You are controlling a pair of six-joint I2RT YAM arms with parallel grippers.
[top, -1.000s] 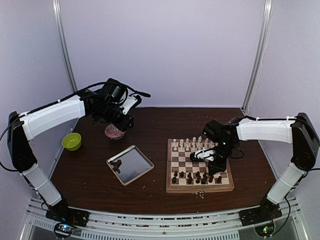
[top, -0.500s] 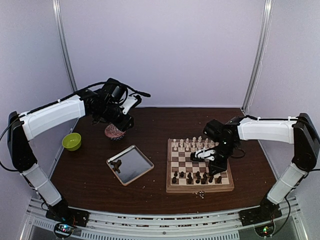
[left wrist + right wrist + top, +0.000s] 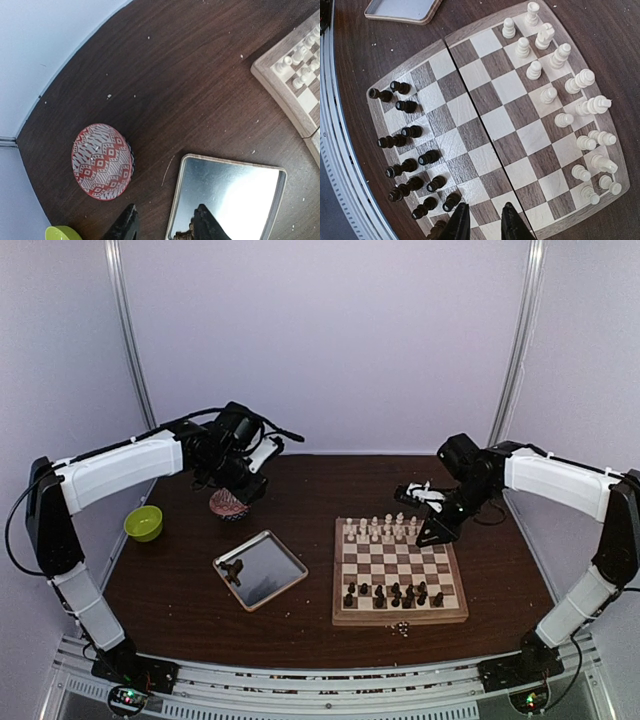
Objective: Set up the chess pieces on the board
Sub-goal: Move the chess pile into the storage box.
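Note:
The board (image 3: 400, 616) lies right of centre, and the right wrist view shows most of it. Cream chess pieces (image 3: 380, 530) (image 3: 547, 94) fill its far rows, all standing upright. Dark chess pieces (image 3: 395, 593) (image 3: 407, 132) crowd the near rows, also standing upright. My right gripper (image 3: 408, 491) (image 3: 485, 225) hangs above the board's far right part, jaws a little apart with nothing between them. My left gripper (image 3: 248, 490) (image 3: 165, 227) hovers open and empty by the patterned bowl (image 3: 228, 505). A dark piece (image 3: 233, 570) lies in the silver tray (image 3: 270, 565).
The red-and-white patterned bowl (image 3: 101, 161) sits upright at the back left, next to the silver tray (image 3: 230, 195). A green bowl (image 3: 143, 523) stands near the left edge. Small bits (image 3: 402, 628) lie in front of the board. Crumbs dot the dark table.
My right gripper has risen from the dark pieces on the board's near right and drawn back toward the far edge, its jaws parting slightly. The left arm shifted a little to the right.

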